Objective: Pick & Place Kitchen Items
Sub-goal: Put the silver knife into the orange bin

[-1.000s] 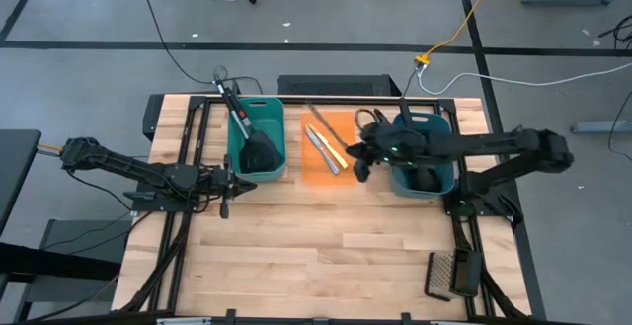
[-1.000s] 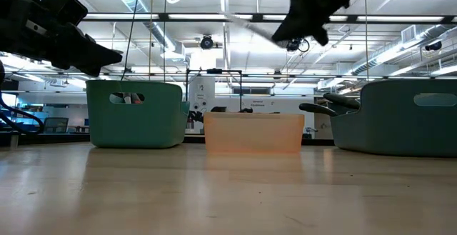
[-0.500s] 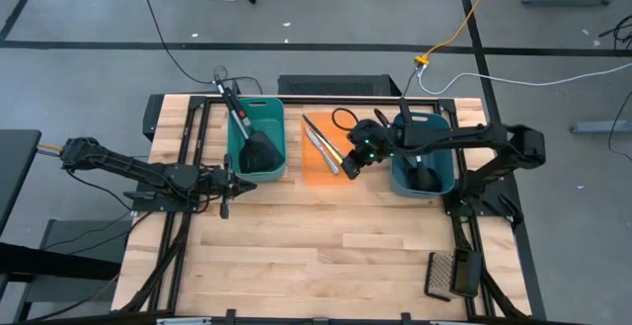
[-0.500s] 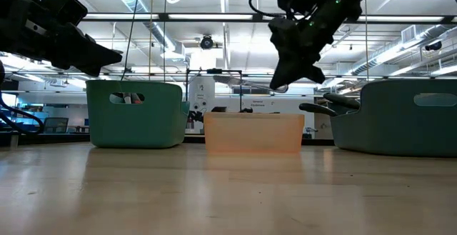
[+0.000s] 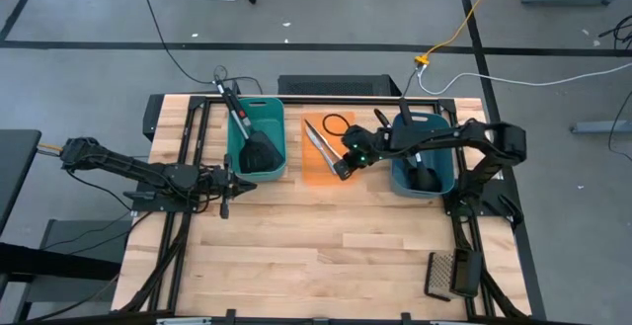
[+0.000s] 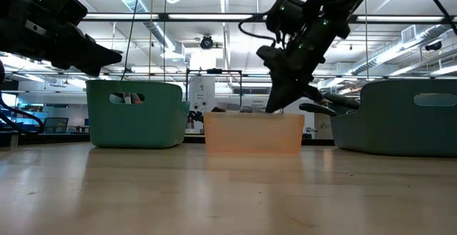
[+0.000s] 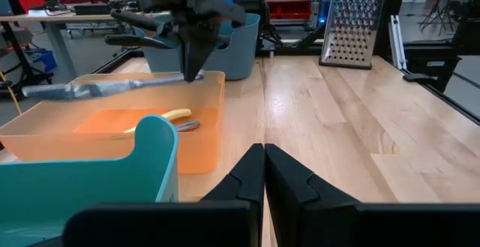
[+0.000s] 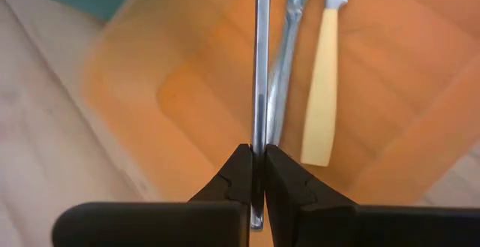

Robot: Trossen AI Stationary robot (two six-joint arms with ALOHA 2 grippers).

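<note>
Right gripper (image 5: pixel 341 167) pinches a thin flat steel knife (image 8: pixel 260 59) over the translucent orange tub (image 5: pixel 318 172), which holds a silver knife (image 8: pixel 283 89) and a pale-yellow-handled knife (image 8: pixel 321 97). Left gripper (image 5: pixel 229 188) idles with fingers pressed together beside the teal tub (image 5: pixel 259 172), which holds a black spatula (image 5: pixel 259 152).

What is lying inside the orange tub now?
In the orange tub lie a silver knife and a pale yellow knife. The right pincer holds another silver knife over it, hiding part of the floor.

Middle tub (image 5: pixel 318 170) between two tubs, knives (image 5: pixel 318 142) inside
</note>
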